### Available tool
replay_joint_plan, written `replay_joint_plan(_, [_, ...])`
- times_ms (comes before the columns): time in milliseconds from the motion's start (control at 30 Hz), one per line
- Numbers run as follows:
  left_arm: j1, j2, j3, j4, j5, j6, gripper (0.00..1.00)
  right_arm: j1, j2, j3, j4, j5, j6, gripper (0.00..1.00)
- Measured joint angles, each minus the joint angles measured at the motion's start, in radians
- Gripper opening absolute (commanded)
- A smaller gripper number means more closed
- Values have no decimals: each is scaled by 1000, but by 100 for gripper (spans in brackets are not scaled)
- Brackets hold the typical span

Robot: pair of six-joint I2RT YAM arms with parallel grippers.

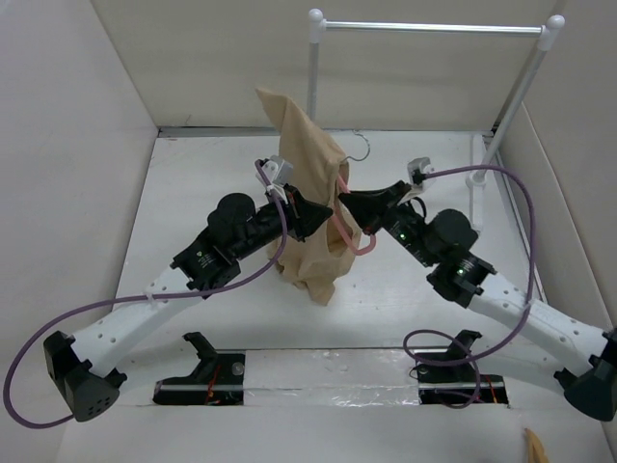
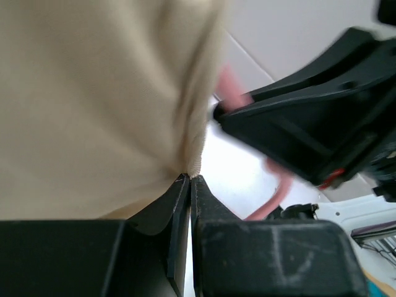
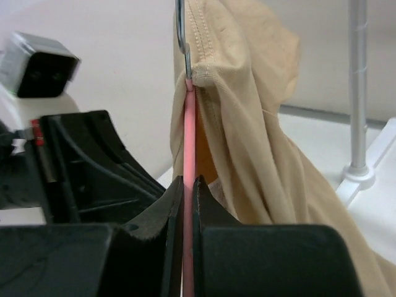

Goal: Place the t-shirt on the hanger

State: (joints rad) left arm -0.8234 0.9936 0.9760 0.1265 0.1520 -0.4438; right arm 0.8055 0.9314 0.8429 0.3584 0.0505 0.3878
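From above, we've got both arms meeting in the middle, tips nearly nose to nose. Our left gripper (image 1: 318,216) is pinched tight on the t-shirt (image 1: 307,183), which is draped up and over the hanger (image 1: 345,230). Our right gripper (image 1: 347,203) is clamped on the pink frame just the other side of the cloth. The silver hook (image 1: 359,147) pokes out beyond the right gripper's tips.

Left wrist cam: jaws fully closed on a ribbed hem right at the fingertips. Cloth fills everything up and left of them, and the pink wire sits off to the right, by the other gripper.

Right wrist cam: jaws nipped on the hanger, seen edge-on. Its long line runs straight up from the fingertips to the hook, with the shirt bunched on the right-hand side. We'd guess the next pull takes the hem across that line, and the left hand has the cloth.
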Motion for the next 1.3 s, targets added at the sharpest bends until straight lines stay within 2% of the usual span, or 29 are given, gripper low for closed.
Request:
replay_joint_plan(33, [0,5,0,-5,2,3,0,7,25,-7,23,7,2,0])
replay_joint_plan(133, [0,7,0,-31,6,19,19,14,85,-44,29,29,5,0])
replay_joint_plan(167, [0,6,0,-37,6,24,28,14,91,-53,16,37,3,0])
replay_joint_plan(233, [0,2,0,-43,4,32,33,14,87,-56,-7,52,-1,0])
replay_joint_plan(333, [0,-7,10,-55,-8,39,26,14,53,-56,-6,73,-8,0])
replay_joint_plan(433, [0,-13,29,-43,-28,34,26,15,18,-56,11,87,-11,0])
replay_joint_plan(567, [0,-13,60,-16,-87,10,34,26,-2,-74,30,109,-10,0])
replay_joint_plan(800, [0,-1,85,72,-252,-61,36,54,-6,-93,12,125,-13,0])
replay_joint_plan(1033, [0,179,258,57,-371,-126,41,89,-27,-93,8,147,-23,0])
replay_joint_plan(1300, [0,236,265,-18,-449,-166,47,111,-30,-93,-20,192,-49,0])
